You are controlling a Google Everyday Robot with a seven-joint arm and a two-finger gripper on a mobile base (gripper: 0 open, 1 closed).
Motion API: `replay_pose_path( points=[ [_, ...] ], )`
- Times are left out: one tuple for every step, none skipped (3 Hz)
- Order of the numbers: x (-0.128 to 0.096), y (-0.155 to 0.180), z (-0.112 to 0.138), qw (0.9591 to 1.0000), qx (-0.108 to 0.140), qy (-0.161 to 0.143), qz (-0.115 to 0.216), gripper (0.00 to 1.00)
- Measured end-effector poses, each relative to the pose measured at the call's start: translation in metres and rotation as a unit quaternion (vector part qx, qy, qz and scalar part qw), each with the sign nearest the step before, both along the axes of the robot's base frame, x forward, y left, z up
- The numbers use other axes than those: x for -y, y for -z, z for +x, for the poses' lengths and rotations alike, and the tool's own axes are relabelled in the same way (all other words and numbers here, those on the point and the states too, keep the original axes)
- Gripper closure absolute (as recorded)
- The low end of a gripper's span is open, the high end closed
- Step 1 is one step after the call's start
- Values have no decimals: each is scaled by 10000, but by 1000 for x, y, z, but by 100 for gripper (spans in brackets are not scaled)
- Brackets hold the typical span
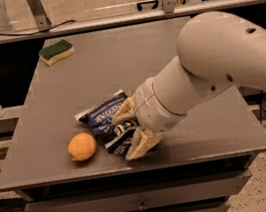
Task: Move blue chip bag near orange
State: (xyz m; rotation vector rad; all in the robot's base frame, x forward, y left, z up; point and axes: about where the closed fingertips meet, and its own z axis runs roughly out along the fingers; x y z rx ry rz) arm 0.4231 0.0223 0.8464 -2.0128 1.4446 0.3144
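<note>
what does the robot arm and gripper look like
The arm is thick, rounded and off-white, with smooth tubular segments, a ringed wrist and small dark holes. The gripper, at the blue chip bag, has two cream, wedge-shaped fingers.

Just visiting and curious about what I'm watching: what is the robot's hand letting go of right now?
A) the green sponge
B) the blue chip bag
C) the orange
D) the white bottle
B: the gripper, near the front edge of the table, is letting go of the blue chip bag; the orange lies free just left of it.
</note>
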Motion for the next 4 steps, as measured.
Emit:
replay_pose_path(
  points=[
    [0, 2, -1, 10000, -7, 21, -4, 0],
    [-1, 1, -2, 10000, -3, 25, 1, 0],
    [1, -11, -5, 9999, 41, 25, 95, 0],
    [25, -56, -3, 9991, 322, 191, 205, 0]
  ],
)
